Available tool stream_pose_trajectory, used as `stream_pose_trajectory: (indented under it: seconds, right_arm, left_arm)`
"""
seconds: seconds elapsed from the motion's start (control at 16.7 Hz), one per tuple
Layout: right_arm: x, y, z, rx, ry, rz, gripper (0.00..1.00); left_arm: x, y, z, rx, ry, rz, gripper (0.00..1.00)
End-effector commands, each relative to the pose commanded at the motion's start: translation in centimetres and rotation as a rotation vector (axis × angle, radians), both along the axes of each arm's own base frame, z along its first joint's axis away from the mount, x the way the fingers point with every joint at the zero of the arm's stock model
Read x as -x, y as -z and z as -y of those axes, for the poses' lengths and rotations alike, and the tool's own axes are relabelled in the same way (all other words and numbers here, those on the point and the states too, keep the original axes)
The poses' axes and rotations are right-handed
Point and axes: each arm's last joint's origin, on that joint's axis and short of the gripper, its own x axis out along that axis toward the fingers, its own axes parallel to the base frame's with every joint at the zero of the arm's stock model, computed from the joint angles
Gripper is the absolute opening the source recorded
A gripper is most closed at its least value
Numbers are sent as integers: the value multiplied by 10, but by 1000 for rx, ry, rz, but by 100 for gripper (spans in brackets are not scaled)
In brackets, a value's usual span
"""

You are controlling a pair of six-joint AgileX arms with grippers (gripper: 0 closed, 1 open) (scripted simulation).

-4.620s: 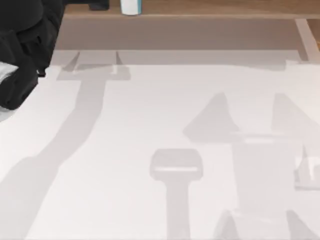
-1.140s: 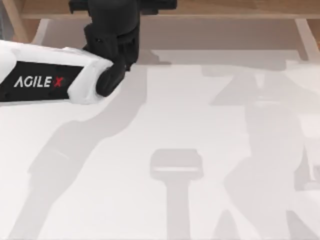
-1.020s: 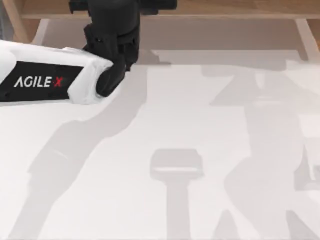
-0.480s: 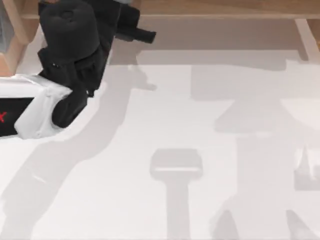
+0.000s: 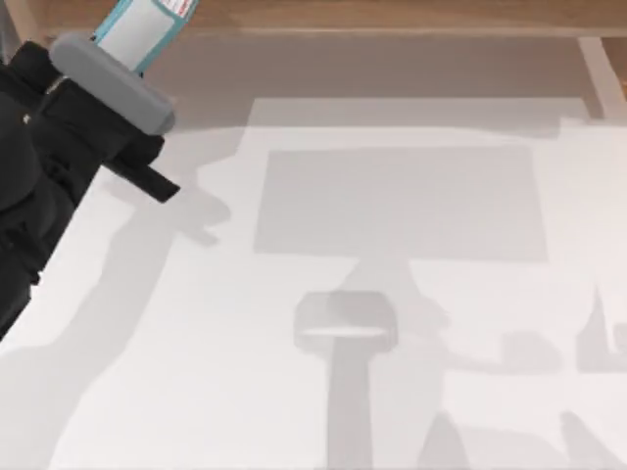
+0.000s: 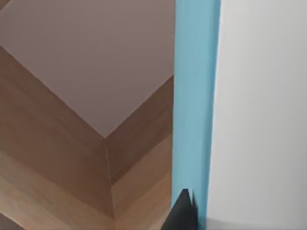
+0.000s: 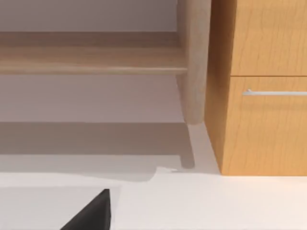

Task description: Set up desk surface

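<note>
The desk surface (image 5: 411, 401) is a broad white tabletop crossed by grey shadows; it also lies across the foot of the right wrist view (image 7: 216, 203). My left gripper (image 5: 118, 127) hangs over the desk's back left corner, shut on a teal-and-white bottle (image 5: 147, 22) with a grey end (image 5: 110, 80), held tilted. The left wrist view shows the bottle's teal stripe (image 6: 194, 96) close up beside one black fingertip (image 6: 182, 213). One black fingertip (image 7: 91, 213) of my right gripper shows low in the right wrist view.
A light-brown wooden shelf frame (image 5: 392, 15) runs along the back of the desk. In the right wrist view a round wooden post (image 7: 193, 57) stands beside a wooden drawer cabinet (image 7: 259, 124) with a silver handle (image 7: 273, 92).
My left arm has swung left, away from the shelf. The teal-and-white bottle, once standing on the shelf, now comes away tilted in its grip. The shadows on the desk have shifted.
</note>
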Motion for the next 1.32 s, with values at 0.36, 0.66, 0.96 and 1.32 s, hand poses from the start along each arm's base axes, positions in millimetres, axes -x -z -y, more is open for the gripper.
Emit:
stream_pose_trajectory:
  seconds: [0.36, 0.66, 0.96, 1.32]
  right_arm:
    - [0, 0, 0, 0, 0, 0, 100]
    - [0, 0, 0, 0, 0, 0, 100]
    - [0, 0, 0, 0, 0, 0, 100]
    - [0, 0, 0, 0, 0, 0, 100]
  left_arm:
    - [12, 32, -71, -361, -22, -67, 0]
    - [0, 50, -144, -591, -73, -161, 0]
    - [-30, 54, -215, -739, -73, -160, 0]
    - [-76, 59, -260, -838, -18, -91, 0]
